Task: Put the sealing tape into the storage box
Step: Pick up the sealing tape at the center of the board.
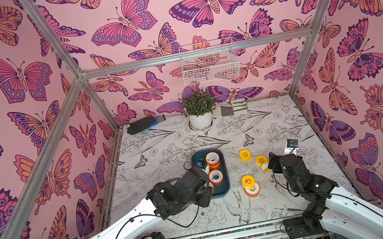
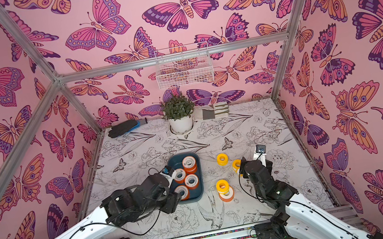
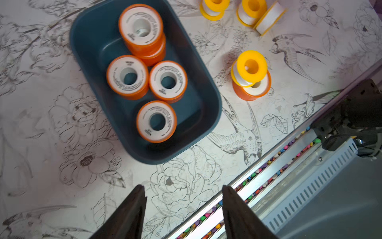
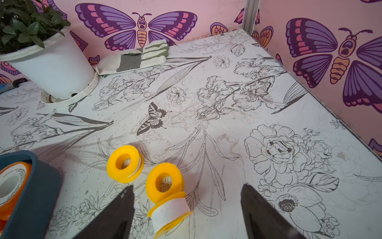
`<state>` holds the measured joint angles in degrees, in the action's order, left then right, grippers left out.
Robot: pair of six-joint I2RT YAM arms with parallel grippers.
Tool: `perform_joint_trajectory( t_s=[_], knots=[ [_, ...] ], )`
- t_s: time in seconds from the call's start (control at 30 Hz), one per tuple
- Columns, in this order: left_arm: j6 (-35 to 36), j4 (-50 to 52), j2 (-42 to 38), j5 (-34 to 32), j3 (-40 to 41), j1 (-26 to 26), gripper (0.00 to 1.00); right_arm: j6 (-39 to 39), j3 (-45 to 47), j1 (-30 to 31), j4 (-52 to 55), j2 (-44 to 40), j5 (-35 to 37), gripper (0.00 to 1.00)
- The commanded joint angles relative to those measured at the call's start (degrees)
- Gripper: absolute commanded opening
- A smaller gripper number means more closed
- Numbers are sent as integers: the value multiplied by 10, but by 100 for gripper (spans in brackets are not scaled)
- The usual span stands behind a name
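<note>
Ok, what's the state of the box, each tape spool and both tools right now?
storage box: upright, holding five orange spools, two stacked.
lone yellow spool: flat on table, outside box.
yellow pair: on table, one tipped on edge.
yellow-on-orange stack: on table, outside box.
left tool: open, empty.
right tool: open, empty.

We see the box (image 3: 86, 47) on the table (image 3: 62, 124) with five orange spools in it. Two form a stack (image 3: 141, 29) at one end. The other three lie flat, close together, one of them (image 3: 127, 77) touching the stack. Near the box, a yellow spool (image 3: 250, 67) sits tilted on an orange spool (image 3: 253, 91). Farther off lie three yellow spools, one (image 3: 269, 18) on edge against its neighbour (image 3: 251, 10). The left gripper (image 3: 183, 187) is spread, with nothing between its fingers. A bead-filled rail (image 3: 268, 165) borders the table.
</note>
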<state>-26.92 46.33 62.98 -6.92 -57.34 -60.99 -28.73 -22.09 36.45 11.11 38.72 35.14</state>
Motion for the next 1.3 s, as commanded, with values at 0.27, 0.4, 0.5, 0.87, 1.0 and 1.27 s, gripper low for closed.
perform_joint_trajectory(
  t_s=[0.27, 0.4, 0.5, 0.87, 1.0, 1.27],
  knots=[
    [12, -123, 301, 87, -162, -81, 48, -6, 1, -3, 2, 4, 9, 84],
    [22, -128, 374, 104, -210, -87, 42, -5, -1, -3, 1, 9, 7, 85],
    [29, -129, 411, 111, -234, -87, 39, -5, -1, -4, 0, 10, 7, 85],
    [37, -131, 502, 139, -292, -75, 38, -3, -3, -3, -3, 16, 4, 85],
    [38, -130, 518, 141, -299, -67, 39, -2, -4, -4, -3, 19, 3, 86],
    [49, -131, 536, 141, -305, -39, 40, -2, -5, -4, -4, 22, 3, 86]
  ],
)
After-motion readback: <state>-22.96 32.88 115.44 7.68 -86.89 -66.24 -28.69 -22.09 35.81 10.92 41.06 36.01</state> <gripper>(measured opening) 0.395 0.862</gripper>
